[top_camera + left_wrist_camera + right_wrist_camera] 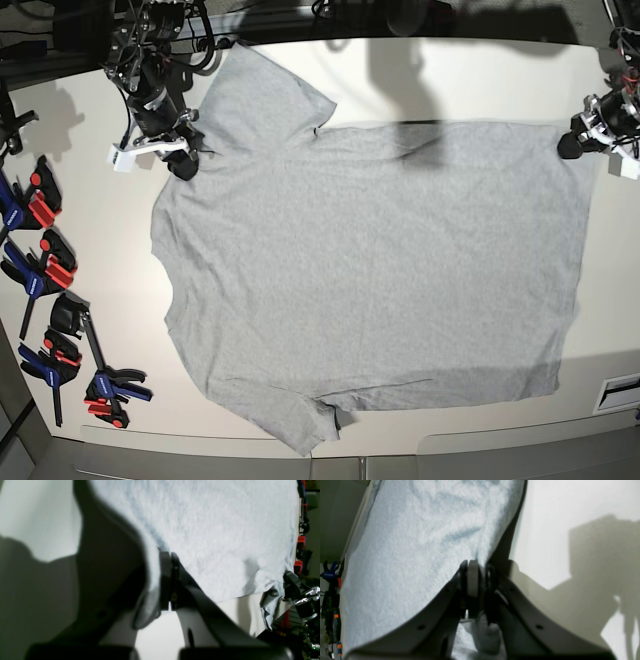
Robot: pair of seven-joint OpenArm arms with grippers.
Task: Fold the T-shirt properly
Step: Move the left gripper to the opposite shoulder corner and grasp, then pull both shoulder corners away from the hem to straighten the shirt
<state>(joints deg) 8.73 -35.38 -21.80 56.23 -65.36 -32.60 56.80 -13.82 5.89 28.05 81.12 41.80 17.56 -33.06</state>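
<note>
Left gripper [170, 580]: jaws closed together on a fold of the T-shirt [370, 270], pinching the cloth edge. The left wrist view shows grey fabric bunched between the dark pads and hanging down just below them. In the base view this gripper [572, 146] sits at the far right corner of the shirt, touching the hem corner there.

Right gripper [477, 580]: jaws drawn narrow and clamped on T-shirt cloth. The right wrist view shows fabric caught between the fingers and a wad of it bulging below the pads. In the base view it [184, 165] sits at the far left of the shirt, at the shoulder just beside the far sleeve.

T-shirt is spread out with its far edge held up off the white table [480, 70] by both grippers, light heather grey, plain side up, no lettering visible. Collar end points left, hem runs down the right side. One sleeve spreads toward the far left; the other sleeve points toward the near edge of the table, with a small fold at its seam. Faint wrinkles cross the body; the hem edge on the right is slightly wavy.

Several clamps [45, 270] with blue and red-orange handles line the left table edge, well apart from the shirt. Shadows of the arms fall on the far part of the table.
</note>
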